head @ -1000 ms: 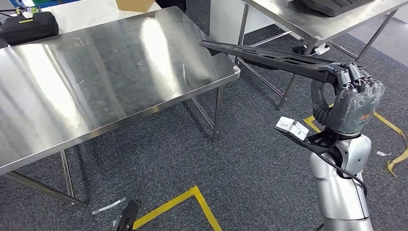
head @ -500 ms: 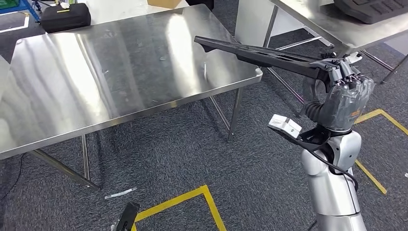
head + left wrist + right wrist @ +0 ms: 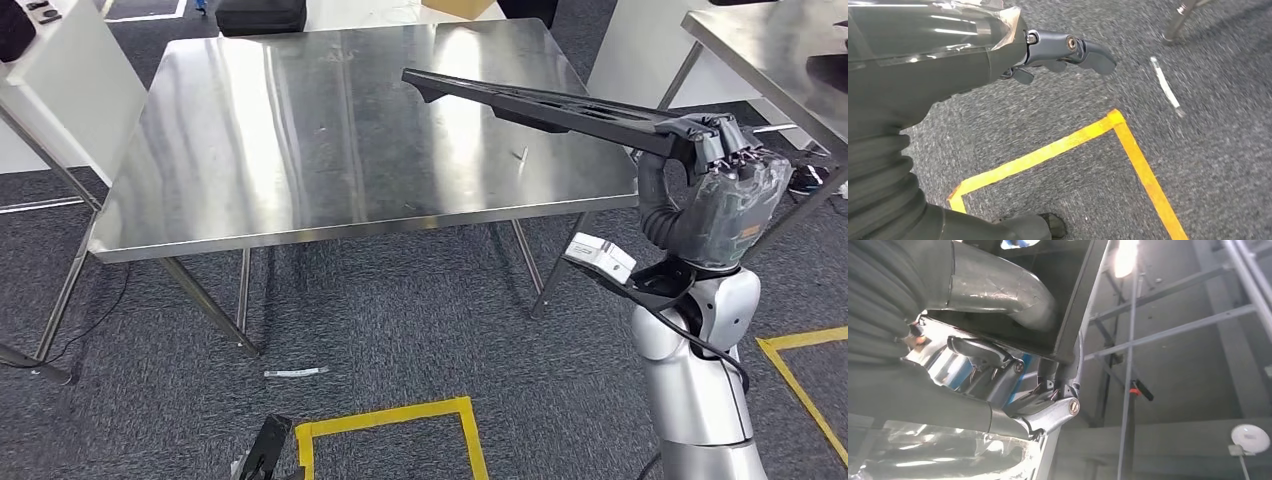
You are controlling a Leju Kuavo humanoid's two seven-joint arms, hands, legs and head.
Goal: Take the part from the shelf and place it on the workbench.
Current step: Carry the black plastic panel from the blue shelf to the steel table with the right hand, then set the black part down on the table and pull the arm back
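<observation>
Our view has swung to face the steel tabletop, our right hand fingers clamped on the long black part at three o'clock, still unplaced.

From where I stand, no lettering, label, brand or number can be read anywhere. The orange mark on the right hand is too small to make out.

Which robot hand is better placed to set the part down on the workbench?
Right. The right robot hand already grips the long black part, held out over the workbench. The left robot hand hangs over the carpet, holding nothing.
</observation>
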